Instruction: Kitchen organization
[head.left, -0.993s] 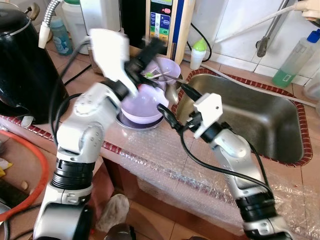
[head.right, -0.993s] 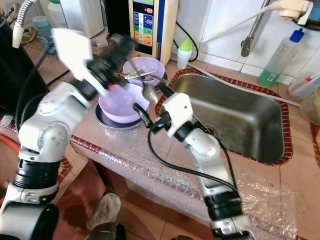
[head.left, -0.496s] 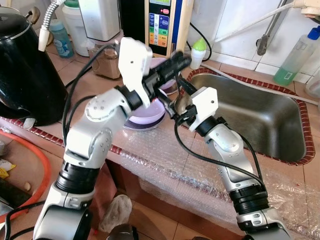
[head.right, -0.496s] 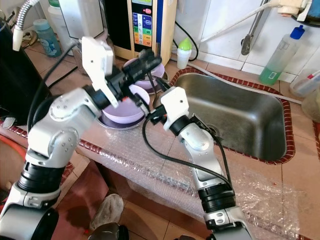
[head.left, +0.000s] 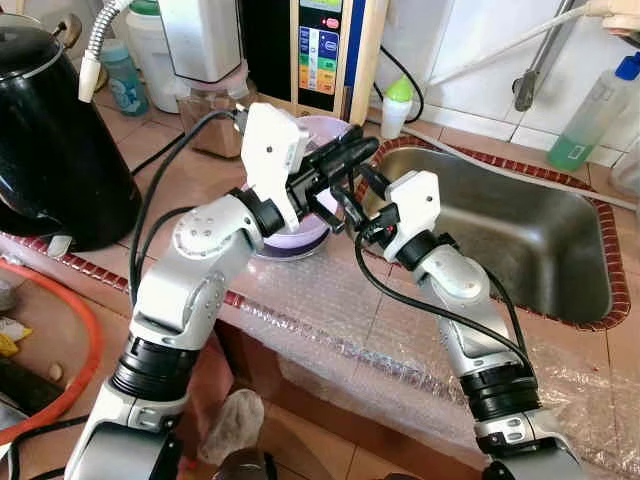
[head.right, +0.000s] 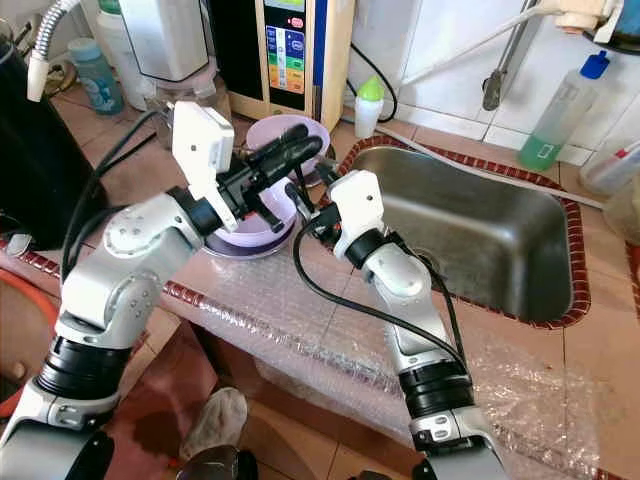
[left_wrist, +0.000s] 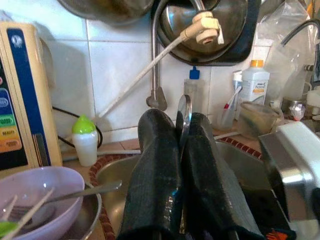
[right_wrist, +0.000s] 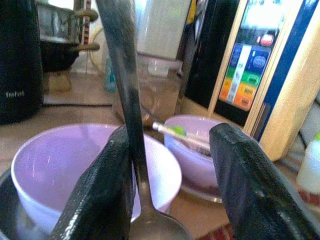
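A metal spoon (left_wrist: 184, 107) stands clamped between the two black fingers of my left gripper (head.left: 366, 150), which is shut on it above the counter between the bowls and the sink. My right gripper (right_wrist: 172, 135) meets it from the sink side, open. The spoon's handle (right_wrist: 122, 75) leans along one of its fingers (right_wrist: 107, 190), and the other finger stands well apart. Just behind both grippers sit two lilac bowls. The near bowl (head.left: 296, 231) rests on a dark plate. The far bowl (head.left: 322, 130) holds a few utensils.
A steel sink (head.left: 520, 235) lies to the right, with a green soap bottle (head.left: 588, 112) behind it. A black kettle (head.left: 50, 130) stands at the left. A blender (head.left: 205, 60), a water purifier (head.left: 325, 50) and a green-capped bottle (head.left: 397, 105) line the back. Bubble wrap (head.left: 330, 310) covers the counter's front edge.
My left arm has swung right and down until its fingers meet the right gripper. The spoon still sits in the left fingers.
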